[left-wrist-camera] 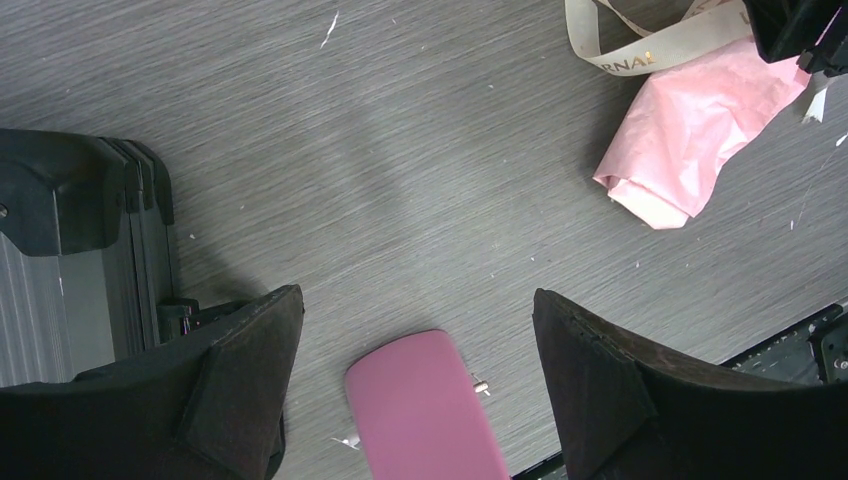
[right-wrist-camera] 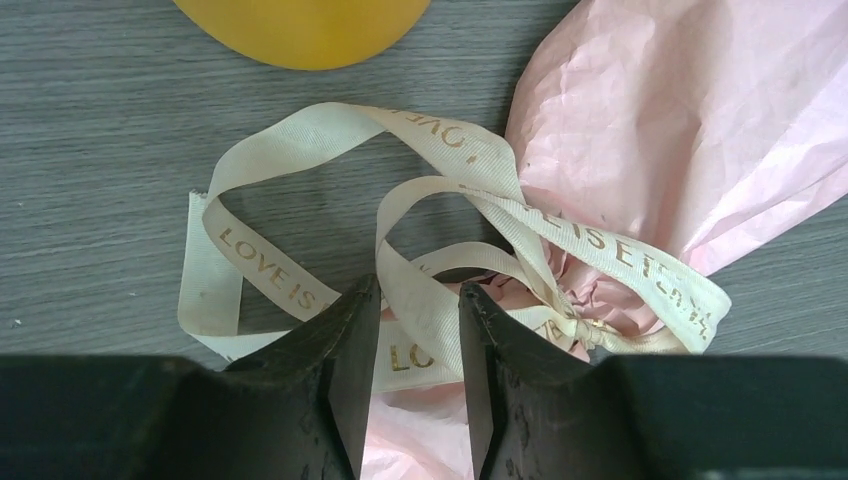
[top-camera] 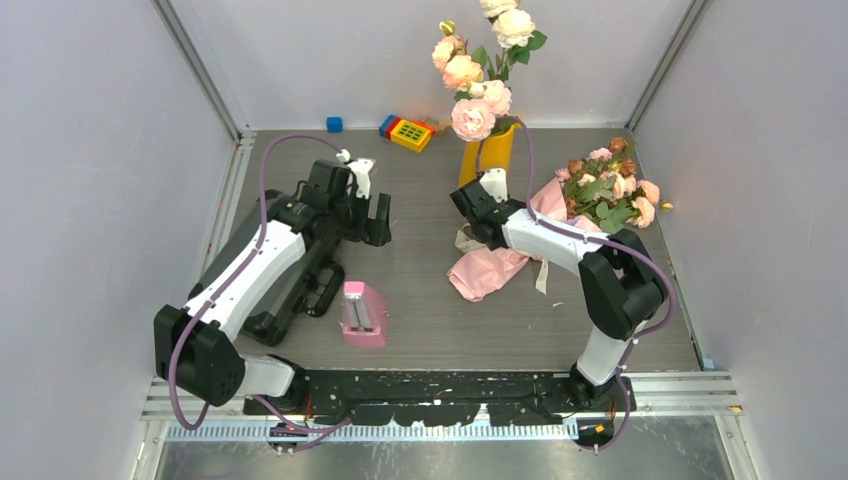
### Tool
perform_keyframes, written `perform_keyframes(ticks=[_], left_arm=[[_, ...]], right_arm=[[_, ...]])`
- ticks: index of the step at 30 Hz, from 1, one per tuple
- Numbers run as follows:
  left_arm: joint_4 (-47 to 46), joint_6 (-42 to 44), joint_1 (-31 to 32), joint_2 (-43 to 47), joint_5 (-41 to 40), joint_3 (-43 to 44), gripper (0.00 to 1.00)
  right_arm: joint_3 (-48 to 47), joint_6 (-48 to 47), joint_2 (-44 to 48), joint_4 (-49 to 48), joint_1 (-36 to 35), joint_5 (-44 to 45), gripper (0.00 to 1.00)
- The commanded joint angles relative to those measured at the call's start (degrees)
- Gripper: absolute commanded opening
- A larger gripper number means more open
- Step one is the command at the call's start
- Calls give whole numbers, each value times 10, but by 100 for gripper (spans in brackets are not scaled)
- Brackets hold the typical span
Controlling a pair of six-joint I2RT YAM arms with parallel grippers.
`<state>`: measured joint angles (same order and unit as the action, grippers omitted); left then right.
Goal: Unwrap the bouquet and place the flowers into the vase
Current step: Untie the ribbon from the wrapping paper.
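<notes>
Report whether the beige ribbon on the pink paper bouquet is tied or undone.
Tied: in the right wrist view the beige ribbon loops out from a knot against the gathered pink paper.

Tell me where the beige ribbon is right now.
On the table, right of centre, the ribbon lies looped, tied around the pink-papered bouquet, just in front of the yellow vase; the right wrist view shows one strand inside the right pincer.

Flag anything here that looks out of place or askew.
The bouquet lies on its side right of the vase, its ribbon sprawled in loops on the table, the right gripper straddling one strand. The vase already holds larger pale roses. Nothing looks spilled or broken.
</notes>
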<state>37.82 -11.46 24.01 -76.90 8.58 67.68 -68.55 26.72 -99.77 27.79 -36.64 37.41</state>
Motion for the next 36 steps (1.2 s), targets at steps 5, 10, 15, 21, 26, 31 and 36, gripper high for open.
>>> perform_keyframes(ticks=[5,10,15,21,26,31,36], left_arm=[[0,15,1,5,-12,-1,88],[1,17,1,4,-13,-2,88],[2,18,1,5,-18,-2,88],[1,17,1,7,-13,-3,88],[-1,17,1,7,-14,-5,88],[-2,17,1,5,-13,-5,88],[-2,17,1,6,-13,-6,88]], right_arm=[[-28,9,-28,-33,-4,26,37],[-34,2,-39,-40,-4,23,30],[-31,2,-25,-32,-5,28,18],[-7,5,19,-31,-5,29,0],[13,23,78,2,-5,35,0],[39,59,144,53,-5,38,0],[67,127,212,127,-5,39,0]])
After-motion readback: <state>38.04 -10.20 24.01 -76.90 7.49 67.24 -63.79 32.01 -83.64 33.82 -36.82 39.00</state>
